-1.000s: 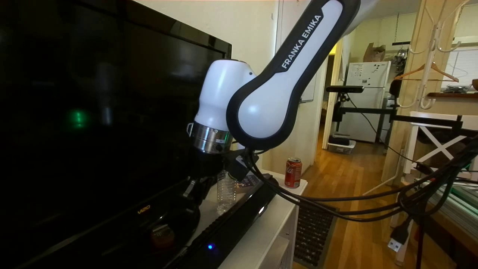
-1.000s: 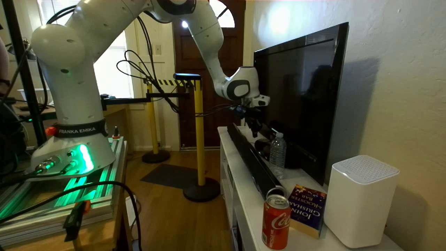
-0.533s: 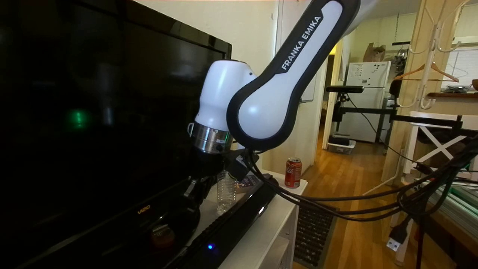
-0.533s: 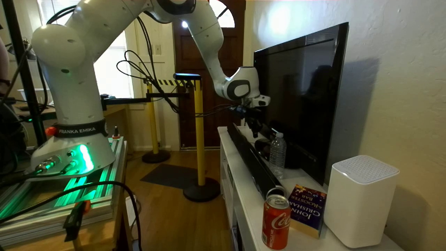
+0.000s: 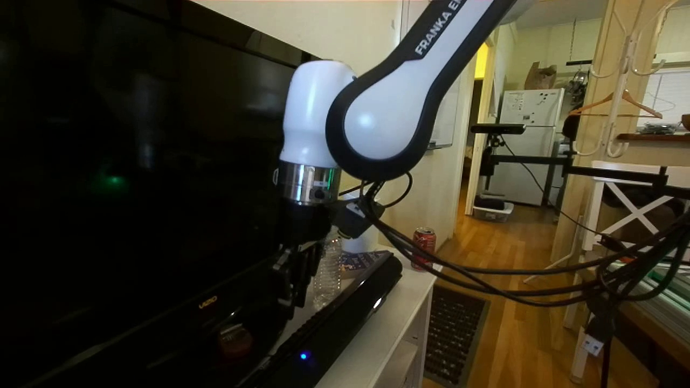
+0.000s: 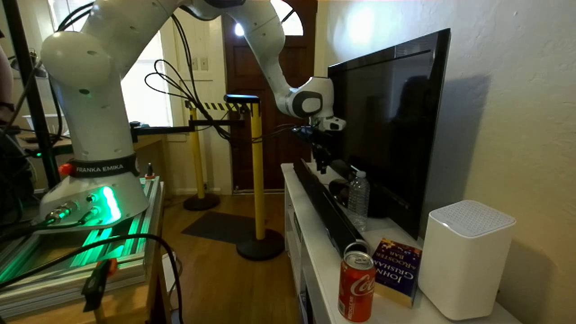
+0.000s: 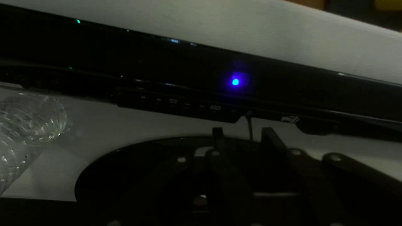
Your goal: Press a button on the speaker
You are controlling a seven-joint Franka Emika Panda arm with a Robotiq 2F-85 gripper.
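The speaker is a long glossy black soundbar (image 5: 337, 326) with a blue light on its front. It lies on the white stand in both exterior views (image 6: 321, 204) and crosses the upper part of the wrist view (image 7: 176, 70). A row of small button labels (image 7: 188, 106) runs along its rear top edge. My gripper (image 7: 241, 133) is open and empty, its two dark fingertips apart. In the wrist view they point at the rear edge near the buttons, without visible contact. In both exterior views the gripper (image 6: 321, 170) points down between the TV and the soundbar, above the stand.
The large black TV (image 5: 161, 161) stands close behind the gripper. A clear plastic bottle (image 6: 358, 200) stands between TV and soundbar. A red can (image 6: 357, 285), a book (image 6: 398, 270) and a white round-edged box (image 6: 465, 261) are at the stand's near end. A thin cable (image 7: 250, 127) leaves the soundbar.
My wrist has risen and turned more upright. The fingers have swung away from the TV toward the soundbar. The speaker and other objects have not moved.
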